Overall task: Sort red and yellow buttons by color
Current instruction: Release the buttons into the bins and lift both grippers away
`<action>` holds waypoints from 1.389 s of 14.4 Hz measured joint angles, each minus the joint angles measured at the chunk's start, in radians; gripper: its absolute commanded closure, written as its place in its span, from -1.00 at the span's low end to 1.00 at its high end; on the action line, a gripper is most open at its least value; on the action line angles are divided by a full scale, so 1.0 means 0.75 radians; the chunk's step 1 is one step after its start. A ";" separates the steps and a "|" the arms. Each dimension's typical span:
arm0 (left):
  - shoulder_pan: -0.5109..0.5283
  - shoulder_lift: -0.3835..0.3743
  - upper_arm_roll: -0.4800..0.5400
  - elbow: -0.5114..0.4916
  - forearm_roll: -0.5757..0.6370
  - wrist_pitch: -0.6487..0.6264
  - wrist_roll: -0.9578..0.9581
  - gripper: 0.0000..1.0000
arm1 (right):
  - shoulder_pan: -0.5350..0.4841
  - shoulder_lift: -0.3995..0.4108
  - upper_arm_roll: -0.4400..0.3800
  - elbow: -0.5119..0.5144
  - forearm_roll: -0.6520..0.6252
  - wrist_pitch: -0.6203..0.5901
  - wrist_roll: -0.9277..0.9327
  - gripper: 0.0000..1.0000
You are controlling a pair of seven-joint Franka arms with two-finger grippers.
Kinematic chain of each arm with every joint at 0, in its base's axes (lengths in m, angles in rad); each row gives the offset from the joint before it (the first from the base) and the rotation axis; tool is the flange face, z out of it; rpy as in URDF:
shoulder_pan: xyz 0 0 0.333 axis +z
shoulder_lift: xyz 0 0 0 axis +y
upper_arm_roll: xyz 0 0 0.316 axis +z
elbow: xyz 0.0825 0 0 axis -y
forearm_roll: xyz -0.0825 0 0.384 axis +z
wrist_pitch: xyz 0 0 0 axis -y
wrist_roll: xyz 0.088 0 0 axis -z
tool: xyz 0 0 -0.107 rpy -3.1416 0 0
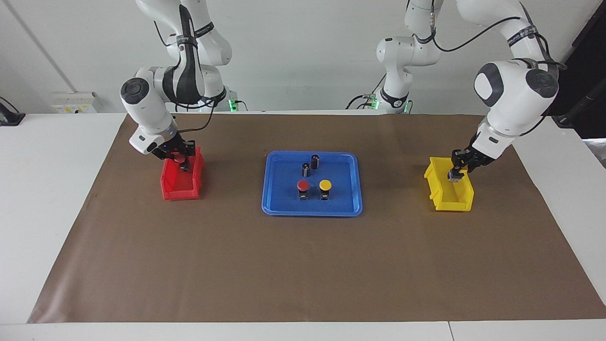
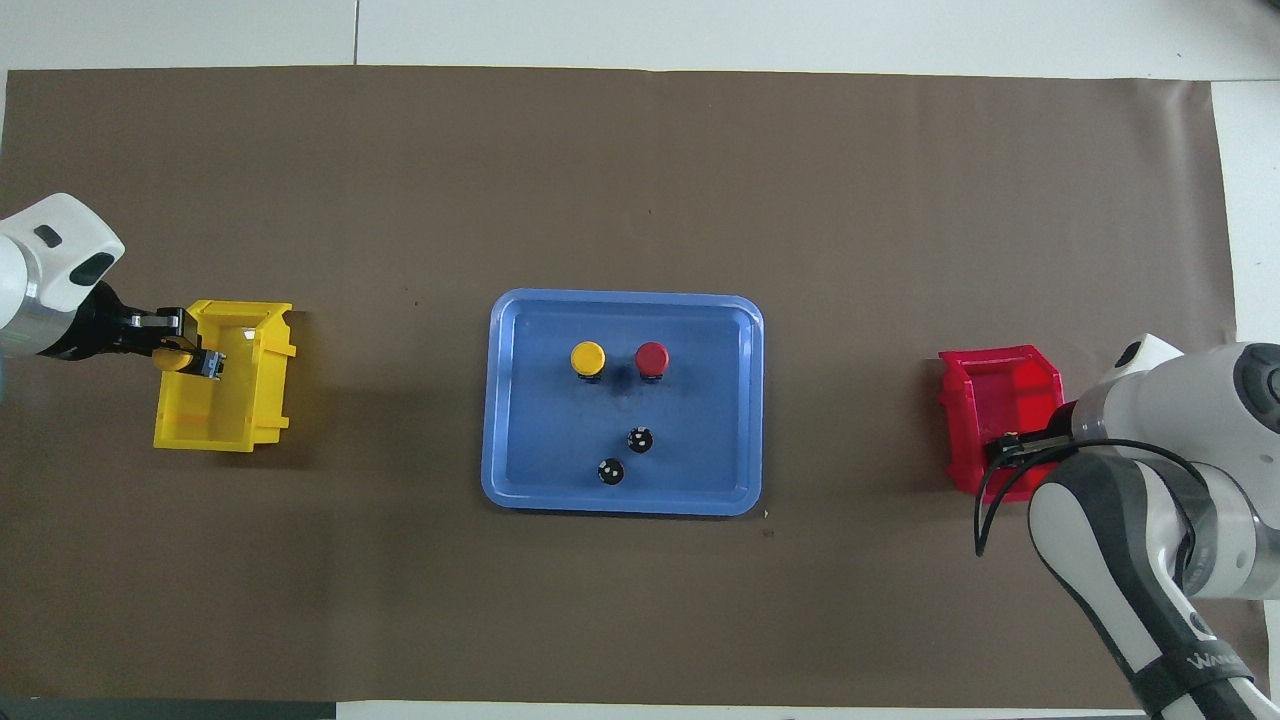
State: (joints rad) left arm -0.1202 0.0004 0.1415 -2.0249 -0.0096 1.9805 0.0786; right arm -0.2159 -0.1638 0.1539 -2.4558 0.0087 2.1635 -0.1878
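One red button [image 1: 303, 185] and one yellow button [image 1: 325, 184] stand side by side in the blue tray [image 1: 274, 208] at the table's middle; they also show in the overhead view, red [image 2: 652, 357] and yellow [image 2: 588, 357]. My left gripper [image 1: 457, 174] is over the yellow bin [image 1: 454, 201], shut on a second yellow button [image 2: 178, 357]. My right gripper [image 1: 182, 161] is over the red bin [image 1: 180, 192], shut on a second red button [image 1: 179, 157]. In the overhead view the right arm hides that button.
Two dark capless cylinders [image 1: 306, 169] [image 1: 315, 161] stand in the tray, nearer to the robots than the buttons. The yellow bin [image 2: 240, 400] sits toward the left arm's end and the red bin [image 2: 975, 390] toward the right arm's end. Brown paper [image 1: 303, 274] covers the table.
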 measured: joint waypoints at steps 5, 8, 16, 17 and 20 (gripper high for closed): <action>0.018 0.002 0.005 -0.148 0.000 0.100 0.071 0.97 | 0.000 -0.005 0.000 -0.004 0.000 0.000 -0.001 0.07; 0.018 0.003 0.005 -0.230 0.000 0.207 0.071 0.97 | 0.000 -0.010 0.001 -0.005 -0.001 0.000 -0.001 0.02; 0.019 -0.004 0.005 -0.290 0.000 0.244 0.071 0.61 | 0.003 -0.017 0.008 0.048 -0.001 -0.071 -0.002 -0.09; 0.019 -0.006 0.005 -0.292 0.000 0.244 0.071 0.42 | 0.006 -0.018 0.008 0.087 -0.001 -0.111 -0.002 -0.12; 0.019 -0.007 0.005 -0.293 0.000 0.244 0.071 0.37 | 0.023 -0.019 0.010 0.224 0.007 -0.212 -0.002 -0.12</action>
State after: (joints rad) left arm -0.1060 -0.0049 0.1452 -2.2444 -0.0097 2.1638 0.1322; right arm -0.1989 -0.1784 0.1611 -2.2875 0.0139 2.0043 -0.1892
